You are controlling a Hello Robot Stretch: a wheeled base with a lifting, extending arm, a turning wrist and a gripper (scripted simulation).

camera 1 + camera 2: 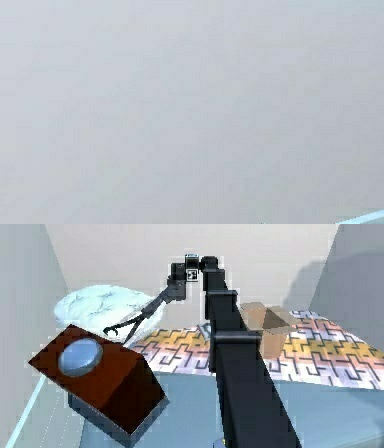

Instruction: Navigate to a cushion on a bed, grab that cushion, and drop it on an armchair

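Note:
A white quilted cushion (100,300) lies at the head of a bed (320,352) covered by a patterned blanket, in the arm side view's upper left. The dark arm (235,354) rises from the bottom edge, past two white marker squares (185,270). From there the gripper (116,330) slants down to the left, its thin fingers (140,316) ending at the cushion's near edge, above a bedside table. It holds nothing; I cannot tell whether it touches the cushion.
A dark red-brown bedside table (105,384) carries a round grey-blue object (80,354) at the arm side view's lower left. A brown box (268,324) sits on the blanket. In the forward view, a plain grey wall (190,100) stands close ahead.

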